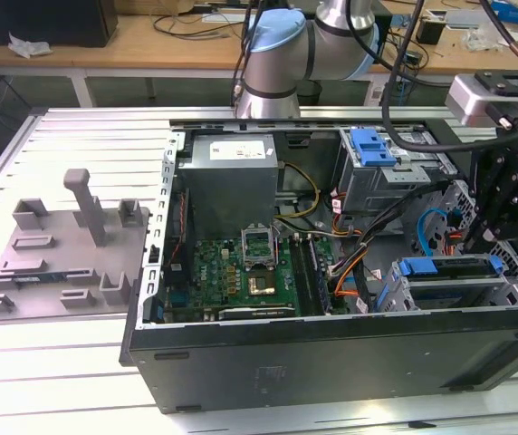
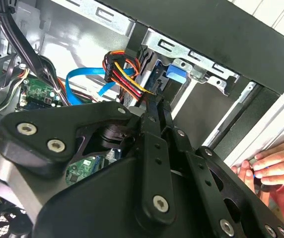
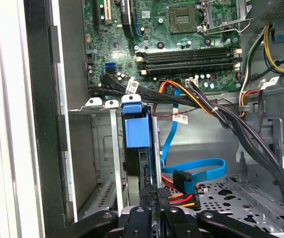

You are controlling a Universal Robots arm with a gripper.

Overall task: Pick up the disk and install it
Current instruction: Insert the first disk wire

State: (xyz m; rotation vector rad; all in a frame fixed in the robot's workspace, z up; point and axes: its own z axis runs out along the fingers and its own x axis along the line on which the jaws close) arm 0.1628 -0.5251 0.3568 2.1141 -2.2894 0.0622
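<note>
Inside open computer case [image 1: 331, 362] — disk [image 1: 449, 268] in drive bay, end effector [image 3: 154, 198] just above (finger state: cannot tell)

disk: flat silver-grey hard drive [image 1: 454, 283] in a blue plastic frame
pose: standing on edge
place: slotted in the lower drive cage of the open computer case [image 1: 331, 362]

The computer case [image 1: 331, 362] lies open on the worktop [image 1: 60, 381] — the landmark here. Inside it, the motherboard [image 1: 241, 276] sits toward the exterior view's left, the power supply [image 1: 230, 177] behind that. The disk [image 1: 449, 269] rests in the drive cage [image 1: 440, 294] at the case's right end, the hand [image 1: 485, 237] just above it. Left of the case — outside it — stands a fixture plate [image 1: 60, 258].
</note>
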